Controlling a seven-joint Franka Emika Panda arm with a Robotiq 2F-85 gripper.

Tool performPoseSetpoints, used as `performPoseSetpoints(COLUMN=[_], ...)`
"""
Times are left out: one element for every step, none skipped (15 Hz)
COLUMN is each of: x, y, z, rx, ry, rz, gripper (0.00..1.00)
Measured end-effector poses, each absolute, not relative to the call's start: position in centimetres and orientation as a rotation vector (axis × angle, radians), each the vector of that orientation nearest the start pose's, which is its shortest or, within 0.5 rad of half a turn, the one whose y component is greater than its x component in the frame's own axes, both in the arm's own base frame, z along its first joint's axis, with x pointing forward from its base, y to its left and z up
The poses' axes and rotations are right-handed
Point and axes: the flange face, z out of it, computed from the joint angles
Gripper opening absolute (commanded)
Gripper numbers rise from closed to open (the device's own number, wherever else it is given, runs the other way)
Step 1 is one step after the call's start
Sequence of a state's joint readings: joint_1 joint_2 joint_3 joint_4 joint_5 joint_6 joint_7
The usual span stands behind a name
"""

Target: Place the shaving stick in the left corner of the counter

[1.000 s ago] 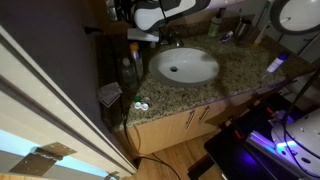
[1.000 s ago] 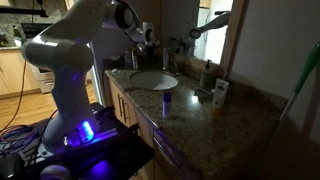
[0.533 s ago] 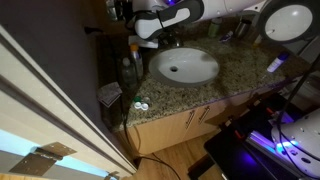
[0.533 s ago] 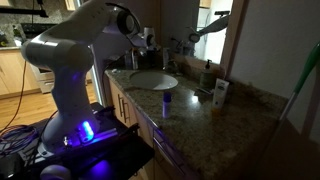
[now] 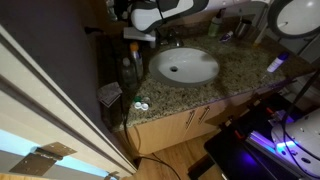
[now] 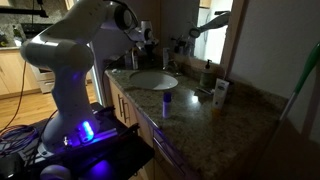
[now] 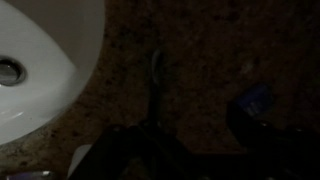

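Wrist view is showing the white basin [image 7: 40, 50] filling the left edge, with the speckled counter [image 7: 210, 50] lying dark beside it. The shaving stick [image 7: 156, 85] is appearing as a thin pale bar over the granite just beside the basin's rim, running down toward the gripper [image 7: 195, 150]. Everything here is very dim, but the pincer is gaping, not gripping the stick.

In an exterior view the arm [image 5: 165, 10] is reaching over the counter behind the basin, and a small white box [image 5: 110, 95] is sitting near the counter's end, well apart from the basin.

In an exterior view a blue cylinder [image 6: 167, 100] is standing just beside the basin, on the side away from the arm.
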State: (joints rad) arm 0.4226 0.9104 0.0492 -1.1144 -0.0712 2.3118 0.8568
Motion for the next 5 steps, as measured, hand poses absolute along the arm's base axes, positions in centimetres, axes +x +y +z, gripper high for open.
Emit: performPoseSetpoints(x=[71.3, 70.9, 70.3, 69.8, 69.1], y=[35.0, 34.9, 34.7, 34.2, 33.5], z=[30.9, 32.7, 34.4, 36.1, 37.2], rx=[-2.904, -2.901, -2.899, -2.897, -2.897], ry=[0.532, 0.523, 0.519, 0.520, 0.520], rz=[-0.382, -0.401, -0.416, -0.424, -0.403], gripper=[1.00, 1.00, 1.00, 1.00, 1.00])
